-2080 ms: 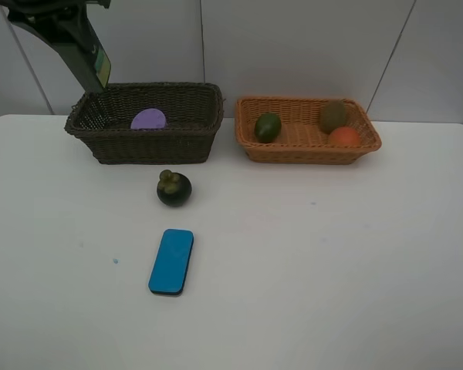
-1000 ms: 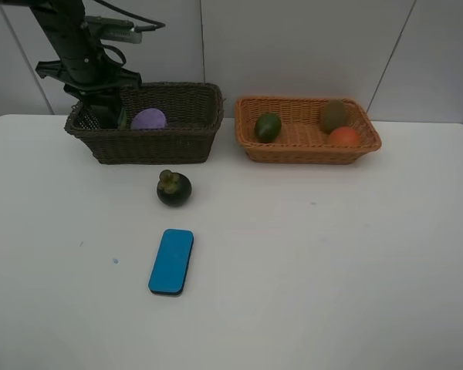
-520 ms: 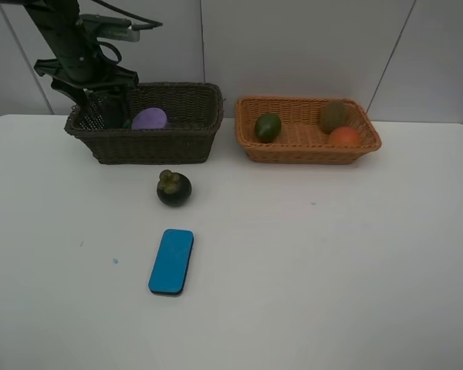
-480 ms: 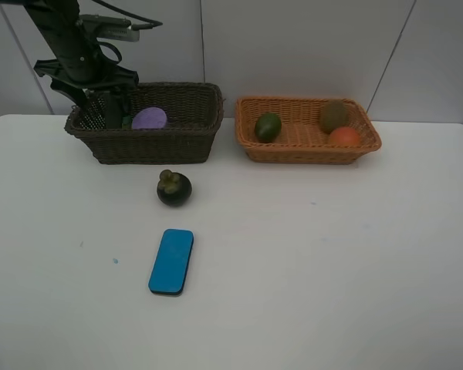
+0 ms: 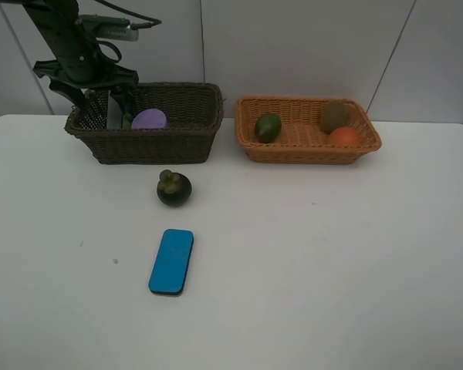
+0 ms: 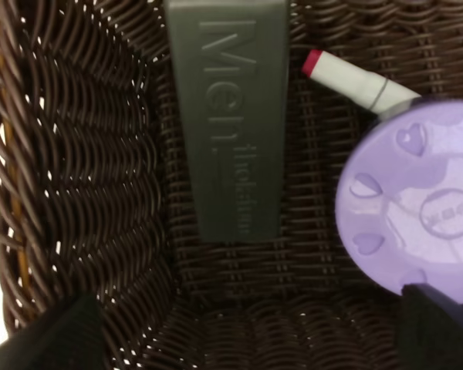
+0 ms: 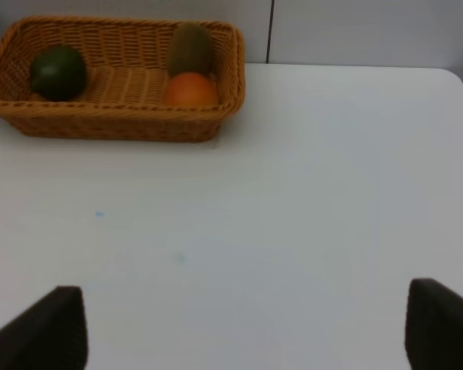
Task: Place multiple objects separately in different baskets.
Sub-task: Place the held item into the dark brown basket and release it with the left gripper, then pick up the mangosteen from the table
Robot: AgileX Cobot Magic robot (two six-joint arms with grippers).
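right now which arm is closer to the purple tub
Left. The left fingers hang open in the dark basket, right by the purple tub. The right fingers are off over the table, facing the tan basket.

The left arm [image 5: 71,48] reached down into the left end of the dark brown basket [image 5: 177,142], beside the purple-lidded tub [image 5: 149,119]. The orange-tan basket [image 5: 309,152] held a green oval fruit [image 5: 268,127], kiwi [image 5: 333,116] and orange [image 5: 343,136]. On the tabletop [image 5: 332,254] lay the mangosteen [image 5: 174,188], with the blue eraser [image 5: 171,261] nearer the camera.
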